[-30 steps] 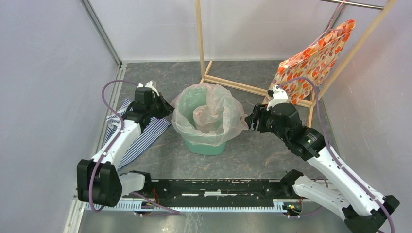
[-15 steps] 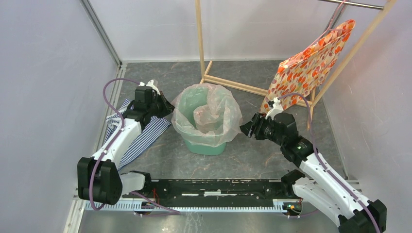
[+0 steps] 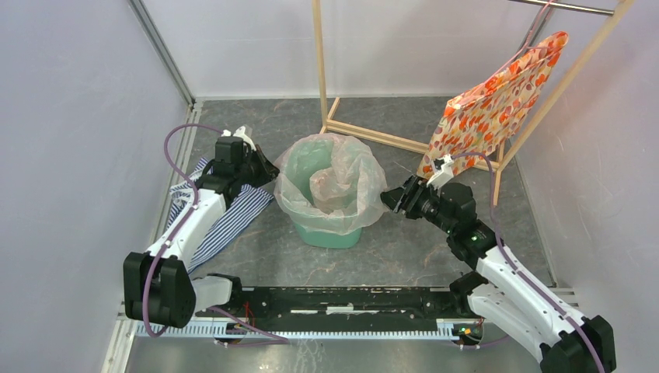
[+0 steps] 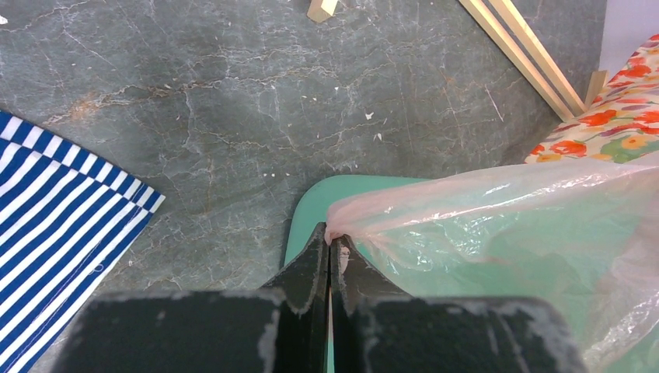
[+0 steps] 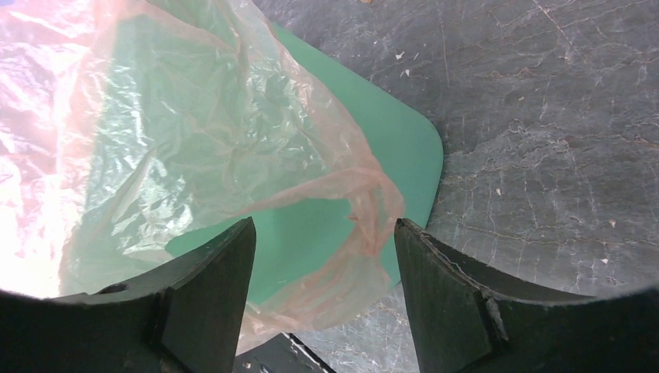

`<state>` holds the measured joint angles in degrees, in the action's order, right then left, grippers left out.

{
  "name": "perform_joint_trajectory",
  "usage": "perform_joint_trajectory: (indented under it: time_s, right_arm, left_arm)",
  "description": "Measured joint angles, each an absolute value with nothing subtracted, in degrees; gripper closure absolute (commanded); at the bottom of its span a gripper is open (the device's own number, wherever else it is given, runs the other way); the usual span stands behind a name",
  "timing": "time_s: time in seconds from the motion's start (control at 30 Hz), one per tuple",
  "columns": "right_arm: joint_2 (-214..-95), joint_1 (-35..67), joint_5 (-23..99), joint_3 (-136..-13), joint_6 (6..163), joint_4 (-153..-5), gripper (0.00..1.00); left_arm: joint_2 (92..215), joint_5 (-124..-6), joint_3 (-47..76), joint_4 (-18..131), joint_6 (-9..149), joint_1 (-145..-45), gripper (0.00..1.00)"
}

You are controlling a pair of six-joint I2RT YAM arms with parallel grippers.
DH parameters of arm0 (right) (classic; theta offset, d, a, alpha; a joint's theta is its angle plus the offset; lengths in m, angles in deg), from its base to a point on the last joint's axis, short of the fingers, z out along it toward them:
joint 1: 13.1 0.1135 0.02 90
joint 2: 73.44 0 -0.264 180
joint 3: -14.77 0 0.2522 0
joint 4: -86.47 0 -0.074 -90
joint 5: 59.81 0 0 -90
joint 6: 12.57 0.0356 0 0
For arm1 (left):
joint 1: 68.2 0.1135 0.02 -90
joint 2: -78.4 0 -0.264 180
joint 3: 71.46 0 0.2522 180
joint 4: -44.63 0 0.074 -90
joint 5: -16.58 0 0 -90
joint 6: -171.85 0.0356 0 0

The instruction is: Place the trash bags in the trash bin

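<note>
The mint-green trash bin (image 3: 332, 233) stands mid-floor with the pale-pink translucent trash bag (image 3: 334, 180) draped in and over its rim. My left gripper (image 3: 270, 172) is shut on the bag's left edge at the bin's left rim; the wrist view shows the film (image 4: 435, 198) pinched between the closed fingertips (image 4: 332, 237) above the rim (image 4: 311, 203). My right gripper (image 3: 390, 199) is open at the bin's right side. In its wrist view the fingers (image 5: 225, 268) straddle a twisted flap of bag (image 5: 365, 210) hanging over the bin's corner (image 5: 404, 148), not gripping it.
A blue-white striped cloth (image 3: 225, 214) lies on the floor under the left arm, also in the left wrist view (image 4: 54, 202). A wooden rack (image 3: 373, 134) stands behind the bin with an orange floral bag (image 3: 497, 97) hanging at right. Grey walls close both sides.
My right gripper has swung lower, nearer the bin's right side. The left gripper has stayed shut on the bag's left edge.
</note>
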<state>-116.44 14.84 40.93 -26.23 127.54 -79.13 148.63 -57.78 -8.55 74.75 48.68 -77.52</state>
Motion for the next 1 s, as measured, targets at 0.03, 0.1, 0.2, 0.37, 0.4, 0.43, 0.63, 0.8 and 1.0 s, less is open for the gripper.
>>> perform_joint_trajectory:
  time_s: [0.03, 0.1, 0.2, 0.37, 0.4, 0.43, 0.63, 0.8, 1.0]
  right_arm:
    - [-117.0, 14.8, 41.1, -26.2, 127.7, -79.5, 0.26]
    - [-117.9, 14.8, 41.6, -25.8, 127.8, -80.2, 0.24]
    - [-119.0, 14.8, 41.8, -24.7, 127.8, -80.6, 0.23]
    - [-120.4, 14.8, 41.8, -22.8, 127.7, -82.2, 0.33]
    - [-120.6, 14.8, 41.8, -22.3, 127.7, -82.7, 0.38]
    - [-120.8, 14.8, 41.8, -21.6, 127.7, -83.6, 0.44]
    - [-121.3, 14.8, 42.7, -18.2, 128.4, -89.5, 0.86]
    - [-120.7, 14.8, 42.0, -17.6, 127.4, -91.4, 1.00]
    - [-121.4, 14.8, 37.5, -17.8, 122.7, -89.2, 1.00]
  left_arm:
    - [148.6, -57.8, -8.6, 74.7, 48.7, -77.5, 0.98]
    - [148.6, -57.8, -8.6, 74.8, 48.7, -77.5, 0.98]
    - [148.6, -57.8, -8.6, 74.7, 48.7, -77.5, 0.98]
    - [148.6, -57.7, -8.6, 74.6, 48.7, -77.5, 0.98]
    - [148.6, -57.7, -8.6, 74.5, 48.7, -77.5, 0.98]
    - [148.6, -57.7, -8.6, 74.4, 48.7, -77.5, 0.98]
    - [148.6, -57.0, -11.0, 72.6, 48.7, -77.5, 0.98]
    - [148.5, -56.8, -14.1, 70.6, 48.6, -77.5, 0.98]
    - [148.3, -57.6, -16.8, 69.6, 48.6, -77.5, 0.98]
